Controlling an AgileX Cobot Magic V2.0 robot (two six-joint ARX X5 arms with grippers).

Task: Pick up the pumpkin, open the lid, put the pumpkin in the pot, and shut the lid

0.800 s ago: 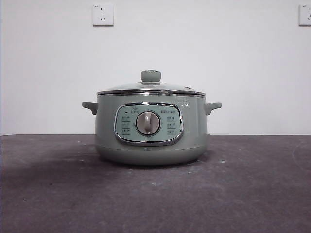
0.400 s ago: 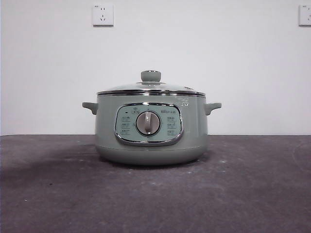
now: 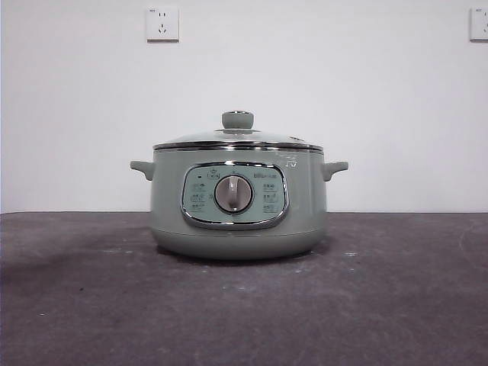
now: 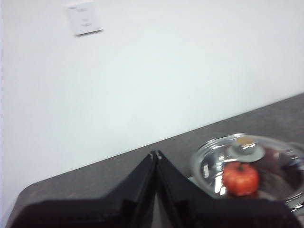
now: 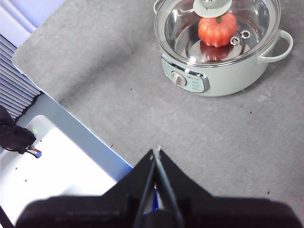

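The left gripper [image 4: 156, 154] is hanging with its two black jaws pressed together, holding nothing and touching nothing, up above the table near the pot. The right gripper [image 5: 156, 151] is likewise hovering with its jaws together and empty, high over the dark grey table [image 5: 118, 85], well apart from the pot.

Compared with the front view a second ago, nothing is looking different: the pot and lid are sitting in the same spot, and no arm is showing in that view.

One pale sage-green round electric pot [image 3: 238, 202] with two small side handles and a chrome-framed panel with a silver dial is standing on the table. One shallow glass lid [image 5: 247, 19] with a chrome rim and sage-green knob [image 3: 237, 120] is resting closed on it. One small orange ribbed pumpkin [image 5: 217, 28] is lying inside the pot, showing through the lid [image 4: 247, 164]. Two white wall sockets [image 3: 162, 24] are showing on the wall behind.
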